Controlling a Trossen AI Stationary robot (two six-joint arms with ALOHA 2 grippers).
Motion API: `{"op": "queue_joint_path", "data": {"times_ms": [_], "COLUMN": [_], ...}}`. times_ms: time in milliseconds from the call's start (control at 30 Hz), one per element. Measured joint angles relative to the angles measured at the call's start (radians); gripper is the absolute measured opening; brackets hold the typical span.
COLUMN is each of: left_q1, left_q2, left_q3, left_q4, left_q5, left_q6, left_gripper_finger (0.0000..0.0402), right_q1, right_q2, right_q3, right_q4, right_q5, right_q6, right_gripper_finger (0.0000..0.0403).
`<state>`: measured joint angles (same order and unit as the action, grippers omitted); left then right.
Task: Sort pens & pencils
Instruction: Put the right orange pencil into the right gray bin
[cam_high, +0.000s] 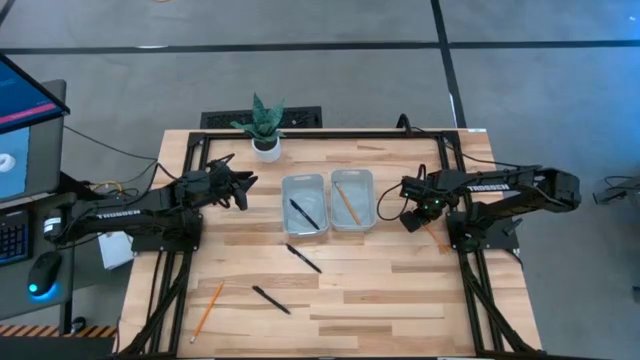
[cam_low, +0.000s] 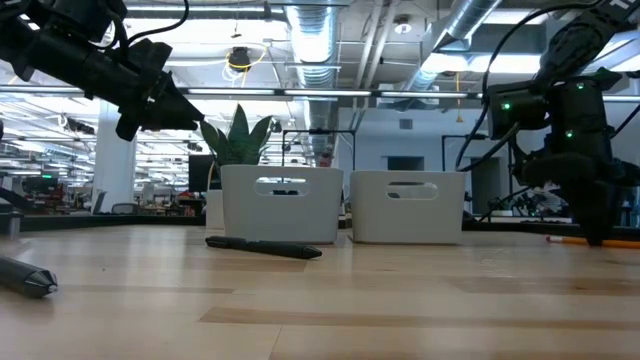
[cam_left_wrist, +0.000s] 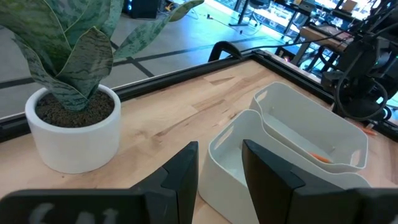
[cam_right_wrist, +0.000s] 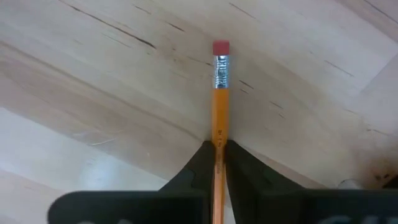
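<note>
R gripper (cam_right_wrist: 219, 163) is down on the light wooden table (cam_high: 400, 290) at approx 3 o'clock, just right of the bins. Its two dark fingers (cam_right_wrist: 193, 168) are pinched tight on a thin orange pencil w/ pink eraser (cam_right_wrist: 219, 93); the eraser end sticks out past the fingertips and the pencil lies on the wood. In the high view that pencil (cam_high: 434, 236) shows only as a short orange sliver beside the arm.

L gripper (cam_left_wrist: 219, 165) hangs above the table at approx 9 o'clock, near the small potted plant in a white pot (cam_high: 266, 128), fingers partly apart w/ nothing between them.

Two white plastic bins sit side by side mid-table. Left bin (cam_high: 304, 206) has one short black pen (cam_high: 304, 214) inside; right bin (cam_high: 353, 198) has one orange pencil (cam_high: 347, 206).

Loose on the table: a black pen (cam_high: 304, 259) just below the bins at 6 o'clock, another black pen (cam_high: 271, 300) approx 7 o'clock, and an orange pencil (cam_high: 205, 312) further out at 7 o'clock near the front edge.
</note>
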<state>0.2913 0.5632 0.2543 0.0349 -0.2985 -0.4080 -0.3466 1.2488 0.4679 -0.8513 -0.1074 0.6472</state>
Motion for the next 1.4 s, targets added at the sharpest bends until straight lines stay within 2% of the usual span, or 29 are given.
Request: {"op": "queue_joint_path", "data": {"times_ms": [400, 733, 1133, 1400], "left_q1": [0.0, 0.0, 0.0, 0.0], "left_q2": [0.0, 0.0, 0.0, 0.0], "left_q3": [0.0, 0.0, 0.0, 0.0], "left_q4": [0.0, 0.0, 0.0, 0.0], "left_q5": [0.0, 0.0, 0.0, 0.0], "left_q6": [0.0, 0.0, 0.0, -0.005], "left_gripper_finger": [0.0115, 0.0115, 0.0115, 0.0115], "right_q1": [0.0, 0.0, 0.0, 0.0], "right_q2": [0.001, 0.004, 0.002, 0.001], "right_q3": [0.006, 0.087, 0.242, 0.383], "right_q4": [-0.005, -0.039, -0.112, -0.069], "right_q5": [0.003, 0.008, 0.02, 0.038], "right_q6": [0.007, 0.0, -0.002, -0.056], "right_gripper_finger": [0.0051, 0.0051, 0.0051, 0.0051]}}
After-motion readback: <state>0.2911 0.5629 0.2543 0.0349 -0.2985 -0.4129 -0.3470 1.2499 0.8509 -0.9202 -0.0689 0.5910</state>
